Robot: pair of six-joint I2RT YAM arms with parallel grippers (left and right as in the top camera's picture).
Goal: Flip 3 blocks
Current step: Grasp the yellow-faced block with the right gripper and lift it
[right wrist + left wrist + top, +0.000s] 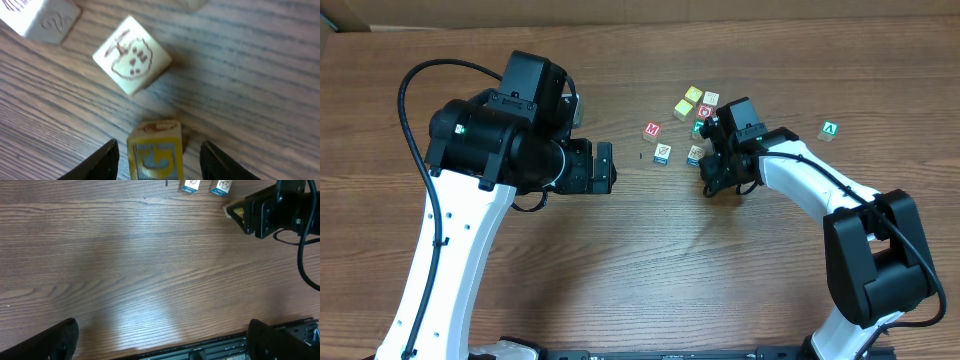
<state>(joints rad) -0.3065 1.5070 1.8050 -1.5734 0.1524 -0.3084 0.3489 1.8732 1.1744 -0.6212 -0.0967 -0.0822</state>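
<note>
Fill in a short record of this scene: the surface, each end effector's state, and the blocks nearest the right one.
surface: wooden table
left end effector: open, nothing between its fingers
right end effector: open, straddling the G block with a gap on each side
nearest neighbour: white block with a drawing, apart from the G block
lone cube: green A cube, away from the cluster

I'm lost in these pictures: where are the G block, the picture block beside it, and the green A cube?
G block [155, 158]: right wrist view, on its lettered face.
picture block [131, 56]: right wrist view, on its drawn top face.
green A cube [830, 129]: overhead view, on its top face.
</note>
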